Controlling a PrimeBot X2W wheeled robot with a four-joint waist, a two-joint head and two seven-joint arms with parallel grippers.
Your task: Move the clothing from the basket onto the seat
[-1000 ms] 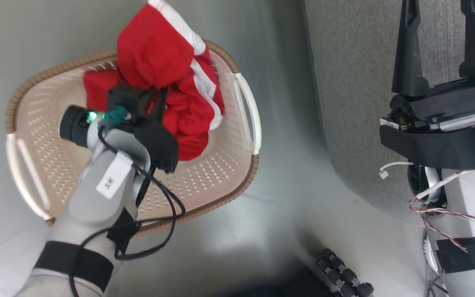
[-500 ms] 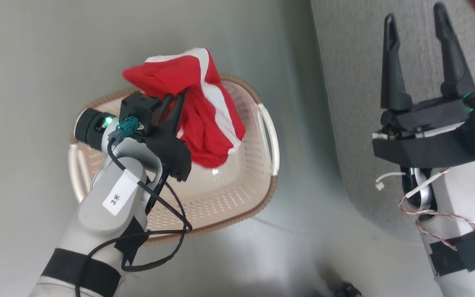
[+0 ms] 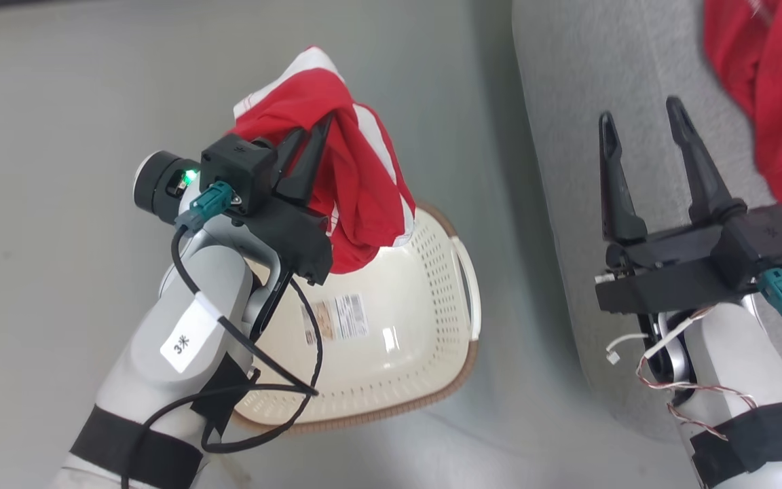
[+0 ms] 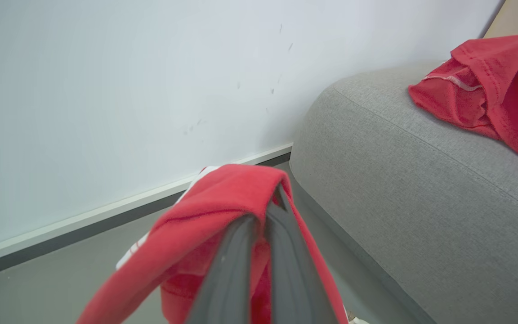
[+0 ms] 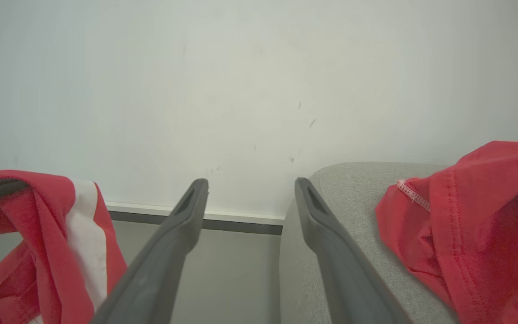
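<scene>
My left gripper (image 3: 320, 129) is shut on a red garment with white stripes (image 3: 357, 176), which hangs lifted above the cream basket (image 3: 425, 319). In the left wrist view the fabric (image 4: 205, 211) drapes over my closed fingers (image 4: 281, 252). The basket's inside holds only a label. A second red garment (image 3: 764, 88) lies on the grey sofa seat (image 3: 581, 102); it also shows as the garment (image 4: 488, 94) on the seat (image 4: 403, 180) and as the garment (image 5: 466, 216) in the right wrist view. My right gripper (image 3: 642, 122) is open and holds nothing, over the seat's edge.
The basket stands on a grey floor (image 3: 58, 136) just left of the sofa. A white wall (image 4: 106, 90) with a pale skirting board (image 4: 83, 220) rises behind. My left arm's black cable (image 3: 282, 380) loops over the basket's near rim.
The head camera has shifted. My left gripper has lifted the red garment up out of the basket, leaving the basket's inside bare. The right gripper stays open.
</scene>
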